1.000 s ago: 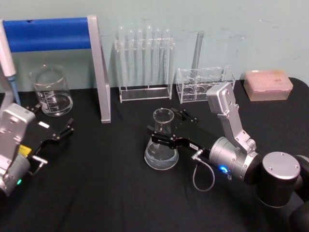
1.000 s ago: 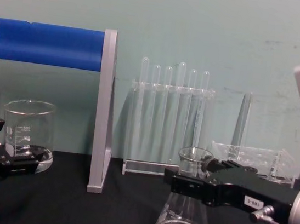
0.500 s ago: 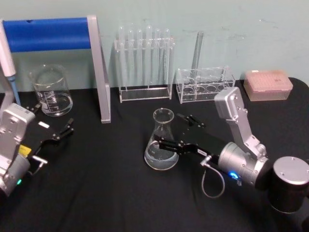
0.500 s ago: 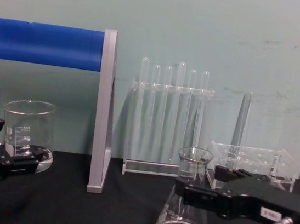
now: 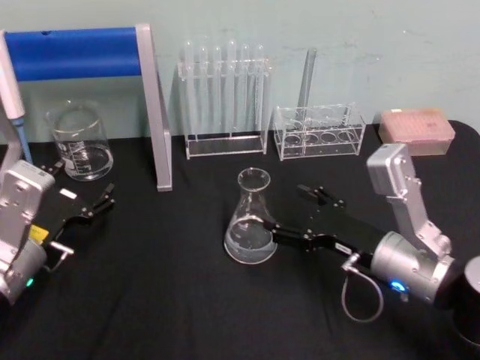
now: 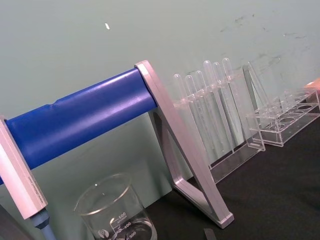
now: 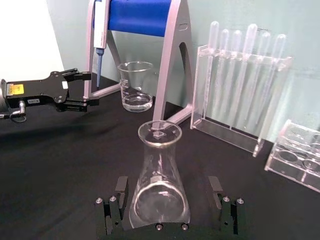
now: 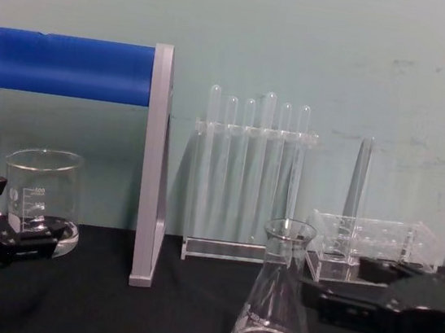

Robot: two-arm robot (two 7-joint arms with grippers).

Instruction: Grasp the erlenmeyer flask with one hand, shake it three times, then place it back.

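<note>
The erlenmeyer flask (image 5: 250, 217) stands upright on the black table, mid-table, with a little clear liquid in its base. My right gripper (image 5: 294, 212) is raised above the table on the flask's right, open. In the right wrist view its fingertips (image 7: 112, 210) flank the wide base of the flask (image 7: 159, 175) with gaps on both sides. From the chest view the flask (image 8: 272, 321) is in front and the right gripper (image 8: 342, 285) reaches in from the right edge. My left gripper (image 5: 82, 186) rests open near the table's left edge, holding nothing.
A glass beaker (image 5: 79, 140) stands at the back left beside a blue-barred metal stand (image 5: 154, 112) with a pipette (image 5: 11, 90). A test tube rack (image 5: 223, 97), a low clear rack (image 5: 319, 131) and a pink tip box (image 5: 416, 131) line the back.
My right gripper has drawn back from the flask's neck to the right. The flask stays standing in place. The left arm has not moved.
</note>
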